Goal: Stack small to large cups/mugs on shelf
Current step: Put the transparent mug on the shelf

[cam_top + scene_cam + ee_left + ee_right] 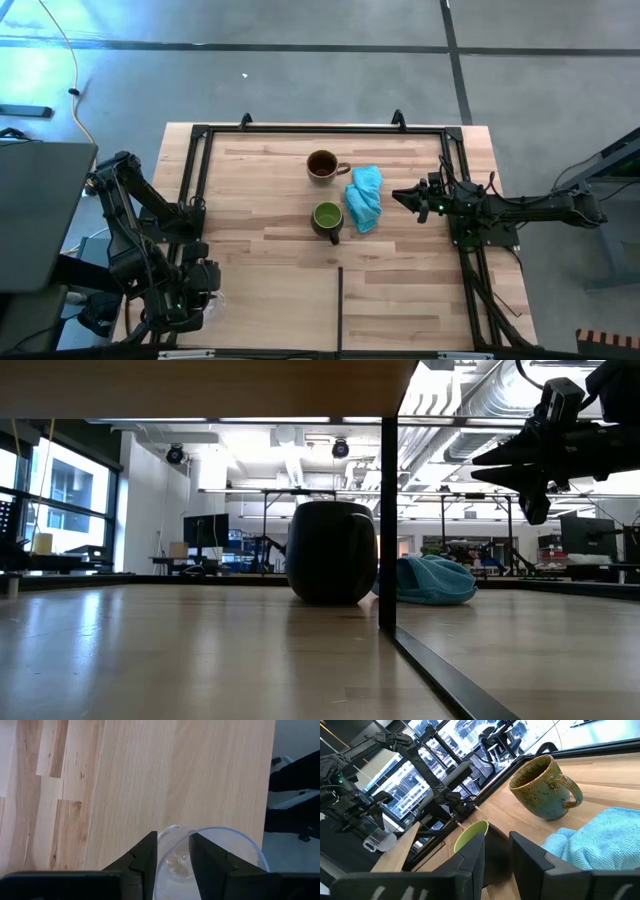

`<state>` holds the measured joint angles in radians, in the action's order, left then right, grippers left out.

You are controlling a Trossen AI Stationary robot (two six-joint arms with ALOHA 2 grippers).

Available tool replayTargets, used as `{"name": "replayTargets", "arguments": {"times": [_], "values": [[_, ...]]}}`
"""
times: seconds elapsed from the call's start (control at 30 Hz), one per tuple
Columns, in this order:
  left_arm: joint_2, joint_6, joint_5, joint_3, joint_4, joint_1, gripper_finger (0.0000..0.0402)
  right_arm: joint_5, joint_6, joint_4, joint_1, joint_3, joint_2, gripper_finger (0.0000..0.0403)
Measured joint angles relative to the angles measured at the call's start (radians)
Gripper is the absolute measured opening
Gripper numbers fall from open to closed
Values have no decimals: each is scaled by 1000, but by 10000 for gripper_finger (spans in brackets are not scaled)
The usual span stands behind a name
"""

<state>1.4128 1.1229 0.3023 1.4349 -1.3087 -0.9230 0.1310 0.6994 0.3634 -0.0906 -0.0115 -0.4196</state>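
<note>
Left gripper (172, 862): jaws parted around the clear cup's (210, 855) rim, at the shelf's (400, 290) near-left edge.
Right gripper (402, 197): parted, empty, beside cloth (365, 197).
Green mug (327, 217): on the table, behind the shelf; brown mug (322, 165) behind.
Advice: carry level, lower centred.

No lettering, label, brand, number or sign can be read in any view; nothing legible on mugs, cloth or desk.
</note>
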Motion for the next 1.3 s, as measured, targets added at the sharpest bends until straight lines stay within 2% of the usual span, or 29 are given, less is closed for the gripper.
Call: {"name": "replayTargets", "arguments": {"times": [0.83,1.3], "values": [[0,-20,-23,0,-28,0,101,-4,-1,0,0,0,0,81],[0,-83,-23,0,-4,0,102,-4,-3,0,0,0,0,81]]}}
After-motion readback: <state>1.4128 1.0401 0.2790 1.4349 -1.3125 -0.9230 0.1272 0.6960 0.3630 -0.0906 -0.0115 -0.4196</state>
